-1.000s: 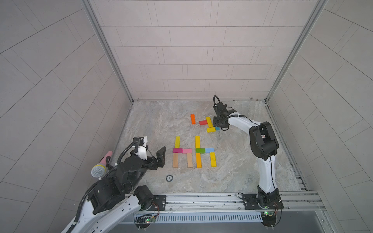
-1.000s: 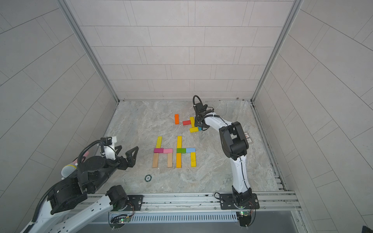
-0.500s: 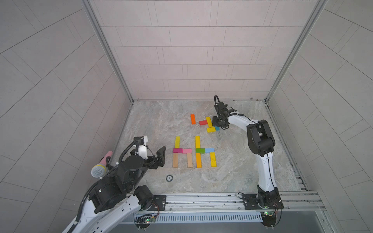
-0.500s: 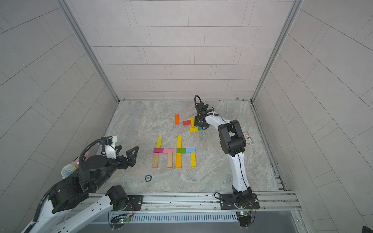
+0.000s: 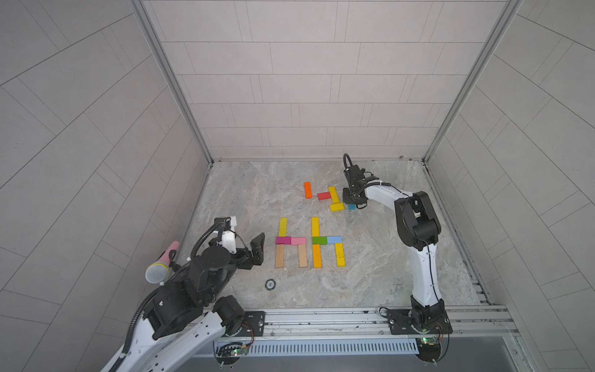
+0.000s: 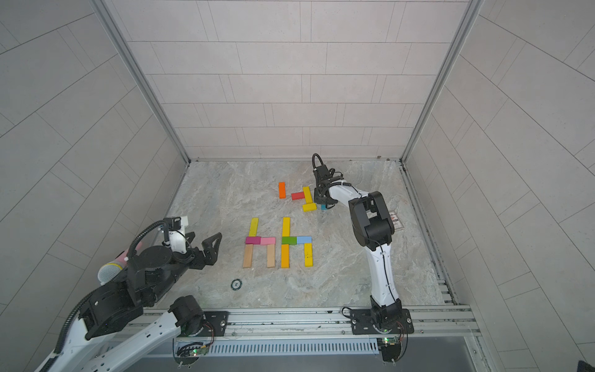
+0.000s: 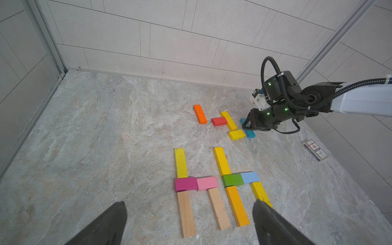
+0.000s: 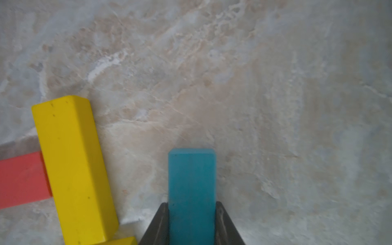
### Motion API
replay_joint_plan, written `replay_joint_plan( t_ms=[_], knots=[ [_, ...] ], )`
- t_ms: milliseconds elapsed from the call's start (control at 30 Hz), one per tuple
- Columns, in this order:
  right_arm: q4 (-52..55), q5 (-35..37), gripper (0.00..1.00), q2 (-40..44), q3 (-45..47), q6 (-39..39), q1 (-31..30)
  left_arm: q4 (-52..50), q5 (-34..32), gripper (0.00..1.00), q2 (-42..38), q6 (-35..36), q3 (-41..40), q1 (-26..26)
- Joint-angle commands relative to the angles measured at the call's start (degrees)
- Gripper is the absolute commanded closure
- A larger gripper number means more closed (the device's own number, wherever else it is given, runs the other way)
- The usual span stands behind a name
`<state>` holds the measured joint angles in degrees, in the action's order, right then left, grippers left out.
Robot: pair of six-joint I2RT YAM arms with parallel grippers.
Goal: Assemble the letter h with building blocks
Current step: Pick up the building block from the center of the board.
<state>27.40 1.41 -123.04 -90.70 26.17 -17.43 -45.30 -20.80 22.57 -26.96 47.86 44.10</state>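
Observation:
Two h shapes of building blocks lie mid-table: one of yellow (image 5: 282, 226), magenta, pink and plain wood bars, the other (image 5: 315, 226) of yellow, green, light blue and orange. Behind them lie loose orange (image 5: 307, 190), red (image 5: 323, 195) and two yellow blocks (image 5: 333, 195). My right gripper (image 8: 192, 205) is shut on a teal block (image 8: 192, 176) beside the long yellow one (image 8: 72, 169). The block looks flat on the table in the left wrist view (image 7: 249, 133). My left gripper (image 7: 189, 212) hangs open and empty just to the left of the wood bars.
A microphone (image 5: 159, 267) leans at the left wall beside my left arm. A small round black disc (image 5: 270, 284) lies near the front edge. A printed card (image 6: 395, 220) rests at the right, behind my right arm. Tiled walls close in three sides.
My right gripper's jaws have closed onto the teal block, and its arm has shifted slightly. The left arm has stayed where it was.

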Motion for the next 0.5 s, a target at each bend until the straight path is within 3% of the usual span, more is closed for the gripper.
replay_joint_plan(
  t_ms=[0, 333, 467],
  knots=[
    [-0.49, 1.9, 0.79, 7.55, 3.63, -2.12, 0.34, 0.83, -0.03, 0.0, 0.52, 0.9, -0.57, -0.41],
    [-1.03, 2.14, 0.8, 23.63, 20.58, -0.11, -6.92, 1.09, 1.09, 0.0, 0.42, 0.93, -0.44, -0.5],
    [-2.22, 2.26, 0.8, 26.17, 25.65, 0.24, -9.65, 1.09, 1.2, 0.0, 0.26, 0.99, -0.48, -0.5]
  ],
)
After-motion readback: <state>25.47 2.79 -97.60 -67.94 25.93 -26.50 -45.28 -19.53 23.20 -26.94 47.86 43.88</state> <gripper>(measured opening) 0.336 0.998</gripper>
